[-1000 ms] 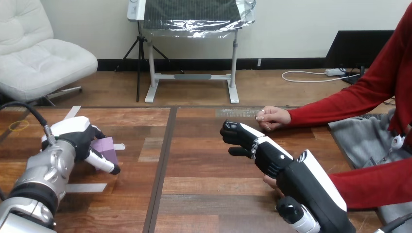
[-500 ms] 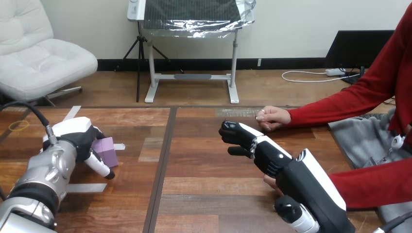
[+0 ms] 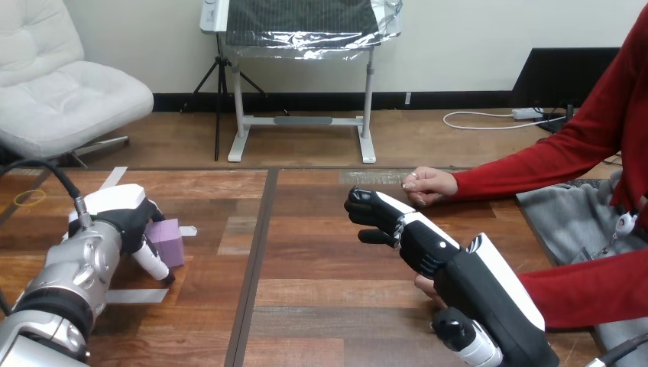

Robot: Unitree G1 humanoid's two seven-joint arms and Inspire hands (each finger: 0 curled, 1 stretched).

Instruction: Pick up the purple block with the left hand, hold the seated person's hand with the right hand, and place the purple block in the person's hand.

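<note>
- Your wooden surface (image 3: 321,306) fills the lower half of the view. A dark seam runs front to back, left of centre.
- Your right hand (image 3: 489,284) comes in from the lower right with its white back shell turned up, and it reaches toward the middle of the surface. It lies over the person's nearer hand (image 3: 422,285), and only a small part of that hand shows beneath it. Your right hand does not grip that hand.
- Your left arm (image 3: 72,275), the silver forearm, rises from the lower left corner. It ends in your left hand (image 3: 115,210), which sits low on the left part of the surface.
- The person's farther hand (image 3: 432,186), on a red sleeve from the right edge, rests loosely closed on the surface. It is just beyond the far end of your right hand and apart from it.
- The purple block (image 3: 168,243) stands on the surface against your left hand, well apart from both of the person's hands.
- The fingers (image 3: 155,264) of your left hand are open beside the block. One white-shelled finger lies along its near-left side, and the black ones sit at its far-left edge.
- A grey tape strip (image 3: 134,295) lies flat on the surface, near the block on its near side.
- A small yellow ring (image 3: 29,198) lies on the surface at the far left.
</note>
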